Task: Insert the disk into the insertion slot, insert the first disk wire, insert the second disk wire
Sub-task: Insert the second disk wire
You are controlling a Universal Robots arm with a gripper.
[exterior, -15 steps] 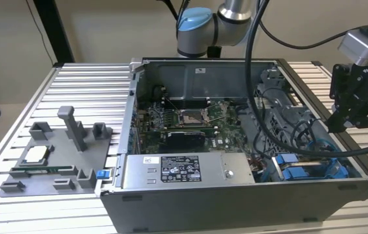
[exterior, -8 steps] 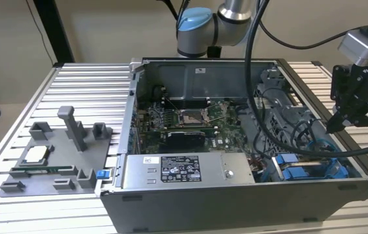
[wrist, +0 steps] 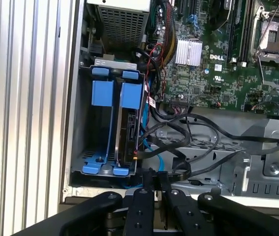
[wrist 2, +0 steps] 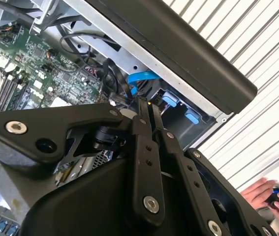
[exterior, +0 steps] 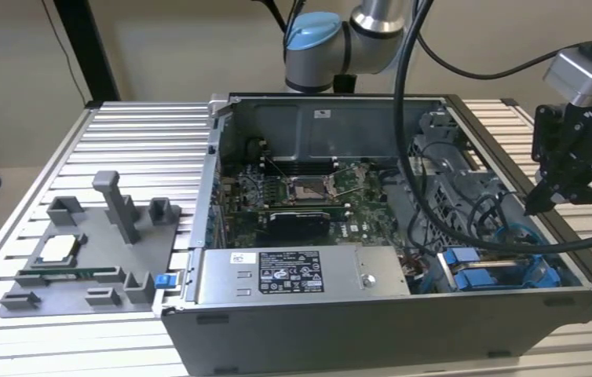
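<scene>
Exterior view: one open grey metal case [exterior: 380,334] lies on a ribbed aluminium table [exterior: 139,133] before a beige wall [exterior: 170,47]. One grey plastic tray [exterior: 86,263] sits at the lower left. The black gripper [exterior: 535,209] hangs at the exterior view's right, over the case.

Second wrist view: its fingers [wrist 2: 140,128] are drawn together; I cannot tell whether they pinch anything.

First wrist view: two blue carriers [wrist: 104,93] stand in the slot [wrist: 110,62], and the disk [wrist: 128,130] sits in one.

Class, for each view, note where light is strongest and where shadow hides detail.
Exterior view: the table slats are brightly lit, while the PC case is shaded inside. Second wrist view: the slats wash out pale behind the dark gripper. First wrist view: the slats glare, while the insertion slot sits in shadow.
</scene>
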